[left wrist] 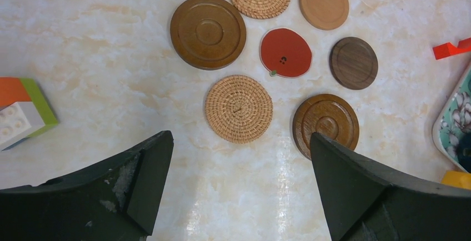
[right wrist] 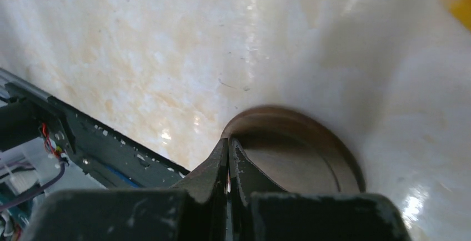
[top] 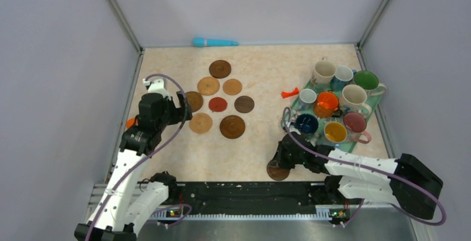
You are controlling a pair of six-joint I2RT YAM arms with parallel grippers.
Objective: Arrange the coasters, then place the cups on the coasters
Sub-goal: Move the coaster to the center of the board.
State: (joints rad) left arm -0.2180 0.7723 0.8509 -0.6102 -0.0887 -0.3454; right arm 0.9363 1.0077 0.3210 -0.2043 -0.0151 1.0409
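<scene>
Several round coasters lie in a cluster at the table's centre left, among them a red coaster, a woven tan one and a ridged dark brown one. My left gripper hovers open just left of the cluster, holding nothing. One more brown coaster lies near the front edge. My right gripper is shut, fingers pressed together, tips at that coaster's left rim. Several cups, such as an orange one and a green one, stand on the teal tray.
A small red-orange piece lies left of the tray. An orange, green and white toy block sits by the left wall. A teal-blue object lies along the back wall. The black front rail runs close to the right gripper.
</scene>
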